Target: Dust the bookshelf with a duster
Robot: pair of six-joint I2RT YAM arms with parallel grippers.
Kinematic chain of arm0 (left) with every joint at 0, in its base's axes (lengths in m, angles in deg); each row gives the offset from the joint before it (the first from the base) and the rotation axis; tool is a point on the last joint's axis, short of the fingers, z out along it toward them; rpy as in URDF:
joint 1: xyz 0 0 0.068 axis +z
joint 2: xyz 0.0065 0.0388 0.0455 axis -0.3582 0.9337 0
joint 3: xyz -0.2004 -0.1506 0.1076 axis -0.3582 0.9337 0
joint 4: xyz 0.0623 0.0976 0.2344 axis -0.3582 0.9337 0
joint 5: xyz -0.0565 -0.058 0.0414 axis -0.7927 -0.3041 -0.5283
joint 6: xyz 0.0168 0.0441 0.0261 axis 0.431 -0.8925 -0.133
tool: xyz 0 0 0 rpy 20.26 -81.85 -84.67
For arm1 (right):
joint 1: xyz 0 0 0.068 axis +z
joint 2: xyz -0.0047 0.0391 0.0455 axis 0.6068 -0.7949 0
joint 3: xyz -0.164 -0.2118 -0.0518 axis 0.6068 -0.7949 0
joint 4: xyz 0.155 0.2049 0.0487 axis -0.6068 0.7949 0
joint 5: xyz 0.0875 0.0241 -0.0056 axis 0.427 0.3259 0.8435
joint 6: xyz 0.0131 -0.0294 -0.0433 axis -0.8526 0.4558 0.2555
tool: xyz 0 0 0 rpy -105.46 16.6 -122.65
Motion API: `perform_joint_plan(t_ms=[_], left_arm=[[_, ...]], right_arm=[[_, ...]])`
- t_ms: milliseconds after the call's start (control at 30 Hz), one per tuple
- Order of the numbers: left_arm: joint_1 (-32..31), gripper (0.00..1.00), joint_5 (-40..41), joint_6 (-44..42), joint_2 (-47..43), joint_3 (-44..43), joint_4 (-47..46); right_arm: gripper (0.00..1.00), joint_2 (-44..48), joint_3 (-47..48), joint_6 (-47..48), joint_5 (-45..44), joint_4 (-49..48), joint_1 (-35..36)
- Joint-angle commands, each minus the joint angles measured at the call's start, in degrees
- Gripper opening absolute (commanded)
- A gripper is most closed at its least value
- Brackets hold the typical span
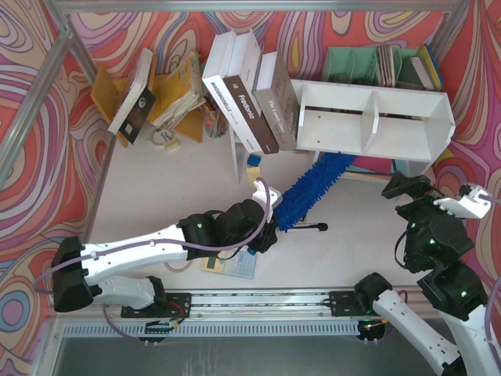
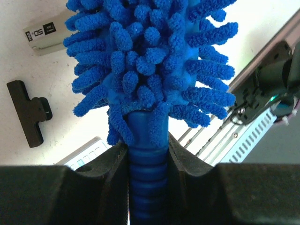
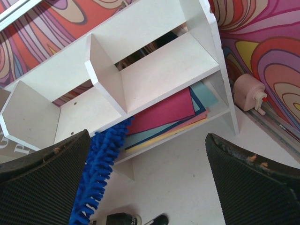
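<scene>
The white bookshelf (image 1: 376, 117) stands at the back right, its two box compartments split by a central divider; the right wrist view shows it from the front. The fluffy blue duster (image 1: 309, 188) runs diagonally from my left gripper up to the shelf, its tip inside the lower tier beside coloured sheets (image 3: 164, 115). My left gripper (image 1: 266, 231) is shut on the duster's ribbed blue handle (image 2: 147, 187), with the fluffy head (image 2: 150, 61) just beyond the fingers. My right gripper (image 1: 405, 188) hangs open in front of the shelf's right end, nothing between its fingers (image 3: 253, 187).
Large books (image 1: 243, 94) lean against the shelf's left side. A yellow wooden rack (image 1: 176, 94) stands at the back left, a green file organiser (image 1: 376, 66) behind the shelf. A black clip (image 2: 28, 112) and a calculator (image 1: 231, 262) lie near my left gripper. A pink dispenser (image 3: 248, 91) sits by the right wall.
</scene>
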Motion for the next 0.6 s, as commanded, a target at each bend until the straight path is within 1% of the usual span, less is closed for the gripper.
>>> perform_joint_plan(t_ms=[0, 167, 267, 433, 567], left_arm=[[0.01, 0.0, -4.92, -7.17, -3.18, 1.13, -1.88], [-0.05, 0.0, -12.31, -12.01, -3.46, 1.26, 0.87], [-0.18, 0.0, -14.78, -13.73, -2.89, 0.53, 2.61], [-1.06, 0.0, -15.39, -16.66, -2.99, -1.09, 4.47], [-1.67, 0.0, -16.63, -17.69, -3.47, -1.7, 1.09]], right_arm=[[0.99, -0.81, 2.03, 1.23, 1.08, -0.83, 0.13], [0.99, -1.52, 3.98, 2.17, 1.95, -0.74, 0.11], [0.99, -2.84, 6.87, 2.89, 3.24, -0.35, 0.18], [0.99, -5.12, 11.83, 3.58, 4.7, 0.84, 0.18], [0.99, -6.33, 14.2, 3.94, 5.09, 1.32, 0.12]])
